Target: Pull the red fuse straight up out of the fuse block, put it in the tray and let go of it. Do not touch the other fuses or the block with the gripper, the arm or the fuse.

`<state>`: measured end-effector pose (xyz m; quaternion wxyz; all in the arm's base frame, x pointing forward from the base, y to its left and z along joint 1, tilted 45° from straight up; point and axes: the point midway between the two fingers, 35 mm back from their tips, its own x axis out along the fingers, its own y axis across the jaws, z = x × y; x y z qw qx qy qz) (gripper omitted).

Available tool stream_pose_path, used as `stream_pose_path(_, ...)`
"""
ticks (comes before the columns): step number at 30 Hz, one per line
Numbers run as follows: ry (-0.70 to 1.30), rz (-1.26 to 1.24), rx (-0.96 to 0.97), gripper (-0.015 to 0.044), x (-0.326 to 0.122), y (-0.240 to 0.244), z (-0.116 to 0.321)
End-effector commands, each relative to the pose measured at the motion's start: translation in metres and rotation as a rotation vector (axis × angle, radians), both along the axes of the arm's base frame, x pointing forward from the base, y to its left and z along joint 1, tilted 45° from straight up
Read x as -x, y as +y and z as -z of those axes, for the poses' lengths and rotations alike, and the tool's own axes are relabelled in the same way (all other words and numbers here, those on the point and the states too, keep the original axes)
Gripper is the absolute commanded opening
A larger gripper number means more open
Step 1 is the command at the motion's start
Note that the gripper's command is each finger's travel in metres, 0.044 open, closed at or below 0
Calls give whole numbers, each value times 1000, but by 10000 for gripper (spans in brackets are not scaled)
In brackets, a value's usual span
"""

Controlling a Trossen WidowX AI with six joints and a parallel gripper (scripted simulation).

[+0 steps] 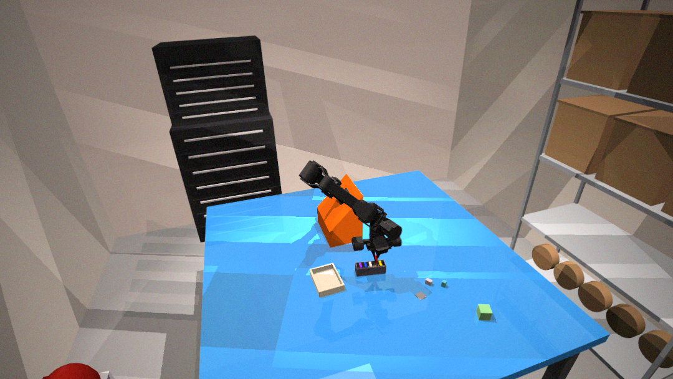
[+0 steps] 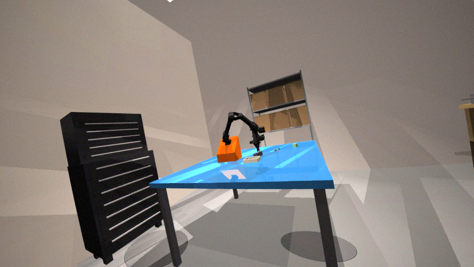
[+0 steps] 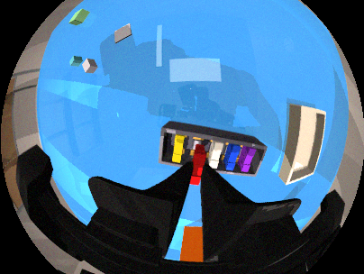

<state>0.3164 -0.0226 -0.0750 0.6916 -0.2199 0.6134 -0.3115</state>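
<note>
My gripper (image 1: 376,255) (image 3: 196,167) is shut on the red fuse (image 1: 376,259) (image 3: 198,158), which hangs upright between the fingertips. The fuse is raised over the fuse block (image 1: 370,271) (image 2: 257,154) (image 3: 212,130), and part of its bare slot shows behind it in the wrist view. How much gap lies under the fuse is hard to tell. The yellow fuse (image 3: 178,149) sits on one side of that slot. The white fuse (image 3: 215,155), blue fuse (image 3: 232,157) and purple fuse (image 3: 247,159) sit on the other. The cream tray (image 1: 332,291) (image 2: 252,161) (image 3: 293,140) is empty, beside the purple end.
An orange block (image 1: 346,228) (image 2: 227,156) stands behind, at the arm's base. A green cube (image 1: 483,311) (image 2: 295,145) (image 3: 79,17), a teal cube (image 1: 443,283) (image 3: 76,60), a pale cube (image 1: 428,281) (image 3: 89,66) and a flat piece (image 1: 420,295) (image 3: 122,33) lie on the side away from the tray.
</note>
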Motion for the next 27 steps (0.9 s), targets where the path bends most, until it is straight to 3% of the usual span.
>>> stream_pose_path(1,-4,5,-3,0,0,2,-2)
stream_pose_path(21,-4,5,-4,0,1,19,-19)
stream_pose_path(27,-2,5,-16,0,-8,-3,-41)
